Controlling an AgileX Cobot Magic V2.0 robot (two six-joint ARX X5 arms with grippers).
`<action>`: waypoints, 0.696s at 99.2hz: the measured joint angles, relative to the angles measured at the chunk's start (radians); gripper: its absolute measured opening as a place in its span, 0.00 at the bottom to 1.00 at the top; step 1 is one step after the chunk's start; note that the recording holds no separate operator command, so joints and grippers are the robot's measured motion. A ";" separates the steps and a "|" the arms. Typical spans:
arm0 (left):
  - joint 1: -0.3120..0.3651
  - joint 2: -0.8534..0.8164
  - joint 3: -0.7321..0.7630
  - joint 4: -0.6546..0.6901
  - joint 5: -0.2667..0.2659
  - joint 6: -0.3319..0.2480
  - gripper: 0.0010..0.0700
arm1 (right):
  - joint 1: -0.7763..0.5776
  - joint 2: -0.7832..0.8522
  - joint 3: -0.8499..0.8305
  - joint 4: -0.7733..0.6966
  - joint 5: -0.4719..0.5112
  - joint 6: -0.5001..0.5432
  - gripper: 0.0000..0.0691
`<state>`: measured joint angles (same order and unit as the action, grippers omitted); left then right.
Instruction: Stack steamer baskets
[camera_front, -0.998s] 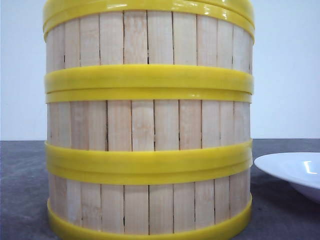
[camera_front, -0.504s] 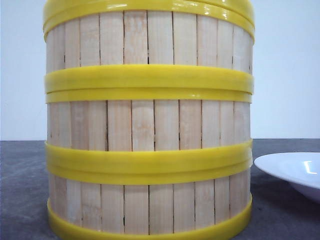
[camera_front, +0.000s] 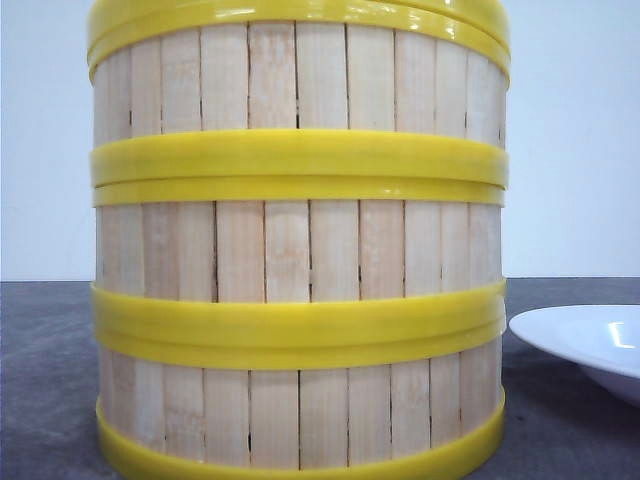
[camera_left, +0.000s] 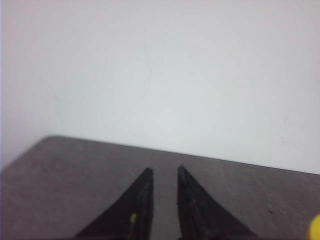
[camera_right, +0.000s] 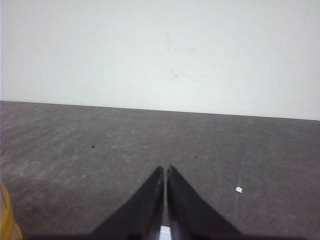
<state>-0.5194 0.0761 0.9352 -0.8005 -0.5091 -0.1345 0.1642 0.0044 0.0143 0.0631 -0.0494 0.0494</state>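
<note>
- Front view: the steamer baskets (camera_front: 298, 250) stand stacked in one column on the dark grey table (camera_front: 45, 380), filling most of the frame directly ahead of the camera.
- Three tiers of pale vertical slats are visible, separated by doubled yellow rims. The column's upper edge is cut off by the frame, so what tops it cannot be determined.
- The rims sit flush one on another; the walls line up vertically, with no visible offset between tiers.
- A white plate (camera_front: 590, 345) lies on the table to the right of the stack, near it but not touching, and is partly cut off by the frame edge.
- Neither arm appears in the front view.
- Left wrist view: the left gripper (camera_left: 164, 172) is held above bare table, facing a white wall (camera_left: 160, 75). Its black fingers are slightly parted with a narrow gap between the tips, and nothing is held between them. A small yellow edge at the frame corner is too little to identify.
- Right wrist view: the right gripper (camera_right: 165, 170) has its fingertips almost together and holds nothing. A yellow rim fragment shows at the frame edge, apart from the fingers.
</note>
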 joint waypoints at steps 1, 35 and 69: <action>0.004 0.000 -0.006 0.003 0.008 0.000 0.09 | 0.000 0.000 0.000 0.000 0.000 0.000 0.01; 0.300 -0.007 -0.592 0.551 0.543 -0.048 0.09 | 0.000 0.000 0.000 0.000 0.000 0.000 0.01; 0.441 -0.064 -0.902 0.854 0.546 -0.117 0.09 | 0.000 0.000 0.000 0.000 0.000 0.000 0.01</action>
<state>-0.0780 0.0116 0.0330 0.0536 0.0364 -0.2512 0.1642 0.0044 0.0143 0.0635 -0.0494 0.0494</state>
